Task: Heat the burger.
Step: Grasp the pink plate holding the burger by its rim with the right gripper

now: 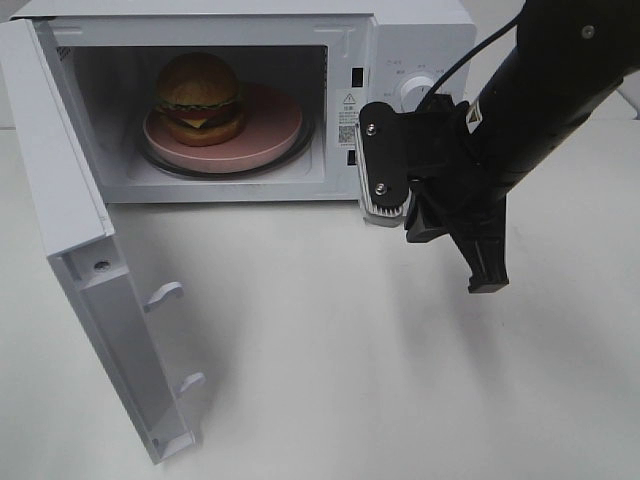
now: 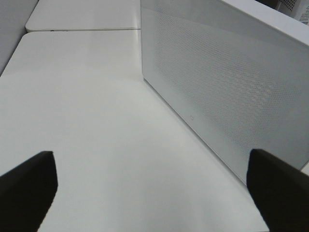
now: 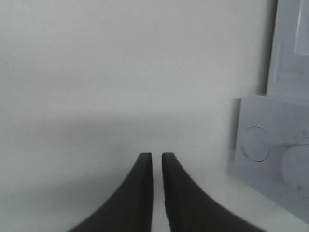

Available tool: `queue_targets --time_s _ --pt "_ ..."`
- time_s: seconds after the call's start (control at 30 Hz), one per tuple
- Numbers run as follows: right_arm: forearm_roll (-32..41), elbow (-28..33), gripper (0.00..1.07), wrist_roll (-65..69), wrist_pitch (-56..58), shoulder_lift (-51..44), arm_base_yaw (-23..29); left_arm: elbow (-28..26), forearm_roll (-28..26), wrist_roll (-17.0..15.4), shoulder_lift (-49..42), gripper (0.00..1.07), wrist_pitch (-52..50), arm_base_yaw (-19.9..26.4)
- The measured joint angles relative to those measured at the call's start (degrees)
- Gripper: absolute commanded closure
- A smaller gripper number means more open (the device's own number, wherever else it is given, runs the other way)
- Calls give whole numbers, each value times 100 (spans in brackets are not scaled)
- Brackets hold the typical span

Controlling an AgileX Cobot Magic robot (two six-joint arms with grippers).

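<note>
The burger [image 1: 200, 97], with its golden bun, lettuce and cheese, sits on a pink plate [image 1: 270, 135] inside the open white microwave [image 1: 420, 40]. My right gripper [image 1: 488, 283] hangs in front of the microwave's control panel, fingers pointing down at the table. In the right wrist view the right gripper [image 3: 157, 159] shows its two dark fingers almost together with only a thin slit and nothing between them. My left gripper [image 2: 154, 193] stands wide open and empty beside the outer face of the microwave door [image 2: 231, 96]; the high view does not show it.
The microwave door [image 1: 90, 250] swings out to the left over the white table [image 1: 330, 360]. A round knob [image 1: 415, 92] sits on the control panel, close behind the right arm. A second white table top [image 2: 82, 19] adjoins beyond the door.
</note>
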Motion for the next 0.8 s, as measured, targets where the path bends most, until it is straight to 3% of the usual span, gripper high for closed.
queue_targets --time_s 0.07,0.17,0.2,0.23,0.27,0.3,0.37,0.4,0.43,0.47,0.57,0.8 --pt "-516 -86 82 -46 -143 0 86 0 0 0 0 7 0 0" --pt "-625 -109 77 -46 -183 0 115 0 0 0 0 7 0 0" --pt "-842 -132 65 -40 -355 0 195 0 0 0 0 7 0 0" --pt "-934 -132 58 -23 -481 0 241 0 0 0 0 7 0 0" --pt "-934 -132 58 -23 -481 0 241 0 0 0 0 7 0 0" --pt "-1043 -132 45 11 -710 0 315 0 0 0 0 7 0 0" --pt "-1094 -132 38 17 -842 0 350 0 0 0 0 7 0 0" --pt "-1112 -132 24 52 -1100 0 401 0 0 0 0 7 0 0" --pt "-1112 -132 24 52 -1100 0 401 0 0 0 0 7 0 0" --pt "-1117 -132 14 69 -1295 0 430 0 0 0 0 7 0 0" --pt "-1117 -132 9 92 -1484 0 441 0 0 0 0 7 0 0" --pt "-1134 -229 12 103 -1650 86 476 0 0 0 0 7 0 0"
